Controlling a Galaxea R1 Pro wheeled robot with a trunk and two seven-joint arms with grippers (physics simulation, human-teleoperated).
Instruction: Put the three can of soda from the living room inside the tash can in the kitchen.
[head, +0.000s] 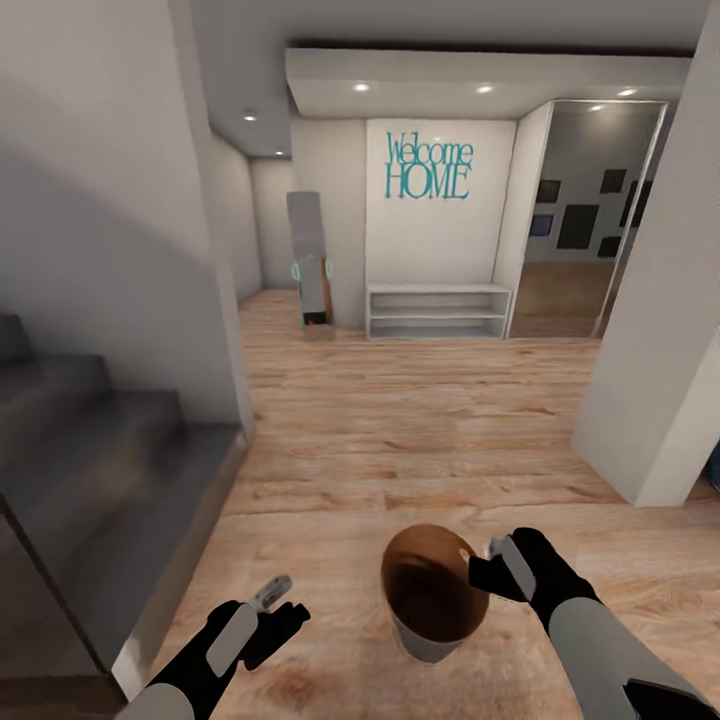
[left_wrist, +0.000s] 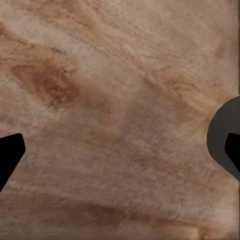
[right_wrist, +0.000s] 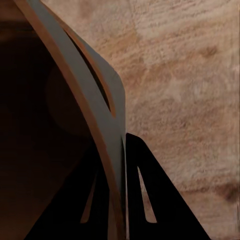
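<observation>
My right gripper (head: 492, 562) is clamped on the tash can (head: 432, 590) rim, one finger either side, carrying it above the wood floor (head: 400, 420) for transport. My left gripper (head: 272, 592) hangs spread and empty. No soda cans visible.

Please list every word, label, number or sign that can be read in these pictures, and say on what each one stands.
"Welcome HOME": teal letters in two lines on the white wall panel above the low white shelf.
The dark frames on the far wall at the right are too small and dim to show any text.
No writing shows on the bin, the grippers or the wooden floor.
</observation>
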